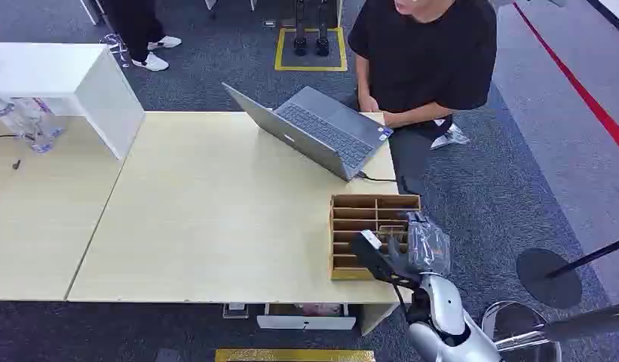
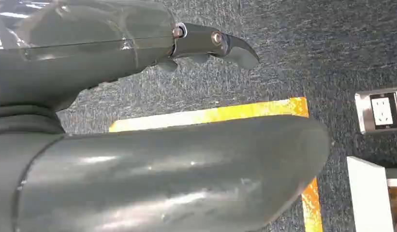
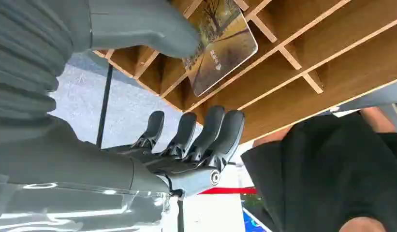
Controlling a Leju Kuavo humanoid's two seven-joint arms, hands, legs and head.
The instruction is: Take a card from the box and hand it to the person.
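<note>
The wooden box [image 1: 366,205] with several slots stands at the table's near right corner. My right hand [image 1: 408,249] hovers over its near right part. Up close, a card [image 3: 220,43] with a yellow-brown picture sticks out of one slot of the box [image 3: 302,82]. My right hand [image 3: 177,150] has its thumb [image 3: 148,26] right beside the card, while its fingers [image 3: 206,133] are stretched out and apart from it, holding nothing. The person [image 1: 430,56] in a black shirt is at the table's far right, behind the laptop. My left hand [image 2: 162,159] hangs over the carpet, holding nothing.
An open grey laptop [image 1: 321,130] lies just beyond the box, its cable running off the table's right edge. A white cabinet [image 1: 87,83] and plastic bottles [image 1: 27,124] stand far left. A round stand base [image 1: 547,277] sits on the floor to the right.
</note>
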